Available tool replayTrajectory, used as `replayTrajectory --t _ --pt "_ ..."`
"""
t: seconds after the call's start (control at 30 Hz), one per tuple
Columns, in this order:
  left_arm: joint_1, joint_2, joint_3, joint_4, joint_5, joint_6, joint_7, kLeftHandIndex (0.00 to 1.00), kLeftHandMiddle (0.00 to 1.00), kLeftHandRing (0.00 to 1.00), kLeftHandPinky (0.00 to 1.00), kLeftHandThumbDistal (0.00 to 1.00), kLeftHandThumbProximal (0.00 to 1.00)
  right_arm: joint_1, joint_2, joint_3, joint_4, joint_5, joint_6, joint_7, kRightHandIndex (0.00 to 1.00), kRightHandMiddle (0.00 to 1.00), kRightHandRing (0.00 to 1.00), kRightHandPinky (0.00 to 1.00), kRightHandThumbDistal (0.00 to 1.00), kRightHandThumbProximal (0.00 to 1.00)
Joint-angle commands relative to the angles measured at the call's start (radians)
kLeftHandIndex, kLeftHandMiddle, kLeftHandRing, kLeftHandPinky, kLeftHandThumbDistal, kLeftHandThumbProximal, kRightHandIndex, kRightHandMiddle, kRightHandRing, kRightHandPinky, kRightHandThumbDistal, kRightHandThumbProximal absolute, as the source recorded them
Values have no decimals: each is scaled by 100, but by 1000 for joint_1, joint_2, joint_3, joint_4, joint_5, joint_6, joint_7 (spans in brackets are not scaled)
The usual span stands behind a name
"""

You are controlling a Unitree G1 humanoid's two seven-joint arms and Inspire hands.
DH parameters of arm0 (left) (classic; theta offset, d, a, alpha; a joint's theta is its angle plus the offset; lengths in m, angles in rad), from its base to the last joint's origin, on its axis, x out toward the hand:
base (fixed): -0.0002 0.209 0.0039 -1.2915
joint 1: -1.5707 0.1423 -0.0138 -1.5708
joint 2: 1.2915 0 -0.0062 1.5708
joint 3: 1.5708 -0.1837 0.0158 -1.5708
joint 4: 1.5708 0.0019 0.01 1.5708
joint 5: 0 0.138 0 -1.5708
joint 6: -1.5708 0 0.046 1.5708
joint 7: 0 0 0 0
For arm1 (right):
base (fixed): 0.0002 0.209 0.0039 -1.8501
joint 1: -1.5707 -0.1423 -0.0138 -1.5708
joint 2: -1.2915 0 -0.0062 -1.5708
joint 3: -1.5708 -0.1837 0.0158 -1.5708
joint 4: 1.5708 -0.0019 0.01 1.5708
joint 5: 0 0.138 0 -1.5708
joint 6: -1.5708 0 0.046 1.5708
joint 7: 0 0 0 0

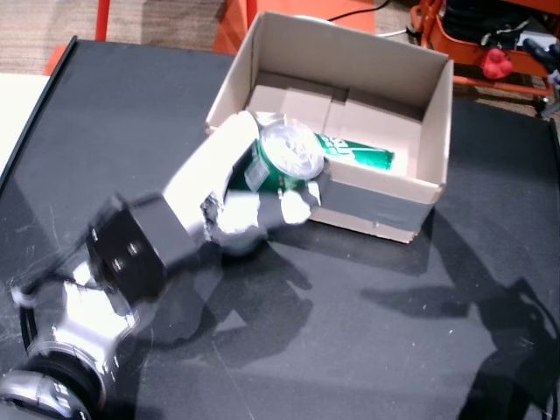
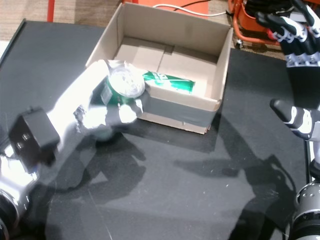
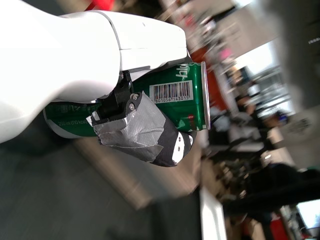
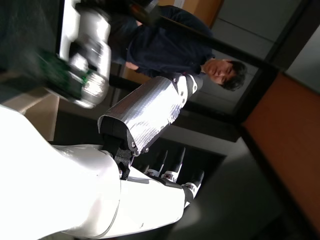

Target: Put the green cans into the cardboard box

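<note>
Box: the cardboard box point(image 1: 350, 188) stands open on the black table point(image 1: 367, 332), its near wall taped grey.
Held can: a green can point(image 1: 278, 157) is gripped in the left hand point(image 1: 241, 188) at the box's near-left corner, tilted, its silver top just above the rim; the left wrist view shows its barcode and the taped thumb point(image 3: 140, 132) pressed against its side.
Can inside: a second green can point(image 1: 357, 155) lies on its side on the box floor, close behind the near wall.
Right hand: the right hand point(image 2: 295, 30) is raised beyond the box's right side, fingers spread, holding nothing.
Background: a person point(image 4: 170, 50) in a dark top shows in the right wrist view.
</note>
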State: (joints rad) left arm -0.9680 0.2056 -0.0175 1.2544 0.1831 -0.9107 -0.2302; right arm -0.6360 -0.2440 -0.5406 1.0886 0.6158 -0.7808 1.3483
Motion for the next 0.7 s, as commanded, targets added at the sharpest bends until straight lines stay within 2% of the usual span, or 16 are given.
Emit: replayTrajectory --t 0.0,0.07,0.1,0.17,0.23,0.3,0.37,0.4,0.43,0.5,0.6,0.67 --pt "-62 34 1 -17 16 -45 41 13 24 32 28 23 24 8 -27 32 67 -78 -27 -92 100 82 78 93 86 100" --pt "-104 64 -11 -10 47 -67 85 17 25 33 29 25 33 11 -30 61 110 -140 -36 -171 98 81 78 94 80 100" --pt "-126 79 -16 -8 56 -62 96 11 20 30 29 26 35 12 -25 70 126 -162 -34 -199 97 80 77 94 80 100" --pt "-166 107 -20 -9 69 -53 113 12 20 30 28 26 35 17 -14 86 146 -198 -37 -247 95 80 78 95 86 100" --pt "-202 137 -33 -15 102 -67 152 8 16 27 28 27 36 22 -6 107 149 -228 -23 -285 98 83 80 97 93 100" --pt "-245 158 -36 -21 110 -92 156 7 18 30 30 27 35 25 3 119 148 -244 -14 -303 100 83 81 97 89 100" --pt "-282 177 -48 -26 130 -113 168 15 24 34 32 26 33 26 11 126 146 -255 -15 -321 100 83 81 97 91 100" --pt "-300 187 -58 -28 146 -122 180 16 23 33 32 26 32 26 14 130 146 -259 -13 -331 100 84 81 97 93 100" --pt "-320 196 -68 -30 158 -128 183 12 21 33 32 29 32 26 16 133 147 -262 -8 -340 100 84 81 98 93 100" --pt "-350 207 -83 -30 179 -139 188 8 18 32 32 29 30 26 19 138 148 -268 -5 -353 100 84 81 98 92 100" --pt "-387 208 -114 -23 214 -144 190 1 16 36 34 27 28 22 27 137 150 -266 -8 -350 100 84 82 100 85 100" --pt "-396 195 -131 -7 227 -141 182 2 17 37 36 28 28 19 35 134 150 -260 -5 -345 100 84 82 100 86 100"
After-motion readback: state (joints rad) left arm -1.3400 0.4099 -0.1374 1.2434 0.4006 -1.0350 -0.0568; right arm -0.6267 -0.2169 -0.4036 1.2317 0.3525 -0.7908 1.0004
